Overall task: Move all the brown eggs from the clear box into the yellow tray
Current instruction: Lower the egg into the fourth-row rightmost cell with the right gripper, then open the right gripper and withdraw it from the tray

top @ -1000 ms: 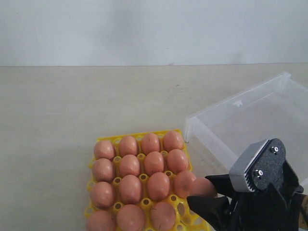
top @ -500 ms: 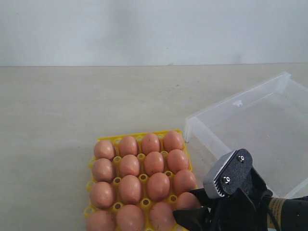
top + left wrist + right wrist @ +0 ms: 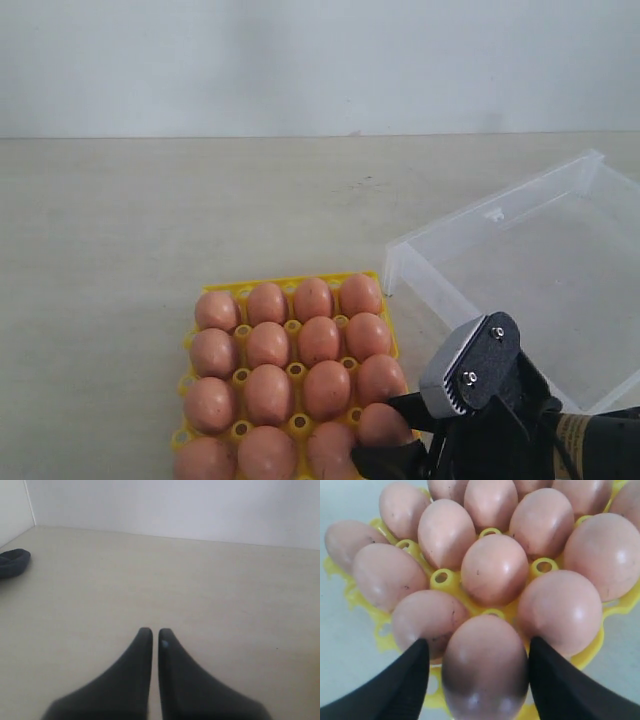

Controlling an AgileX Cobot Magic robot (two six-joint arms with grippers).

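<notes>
The yellow tray (image 3: 243,291) stands at the front, its sockets filled with several brown eggs (image 3: 319,340). My right gripper (image 3: 388,437) is low at the tray's near right corner, its jaws either side of one brown egg (image 3: 382,424) that sits in a socket. In the right wrist view this egg (image 3: 485,667) stands between the black fingers (image 3: 415,675) with a thin gap on one side; the gripper (image 3: 479,641) is open. The clear box (image 3: 470,232) at the right shows no eggs. My left gripper (image 3: 151,631) hangs shut over bare table, holding nothing.
The clear box's near wall (image 3: 430,290) stands close to the right arm. A dark rounded object (image 3: 12,562) lies at the table's edge in the left wrist view. A white wall runs behind the table.
My right gripper came down and to the left with the egg, to the tray's near right corner. Its jaws have spread and the egg now rests in the tray.
</notes>
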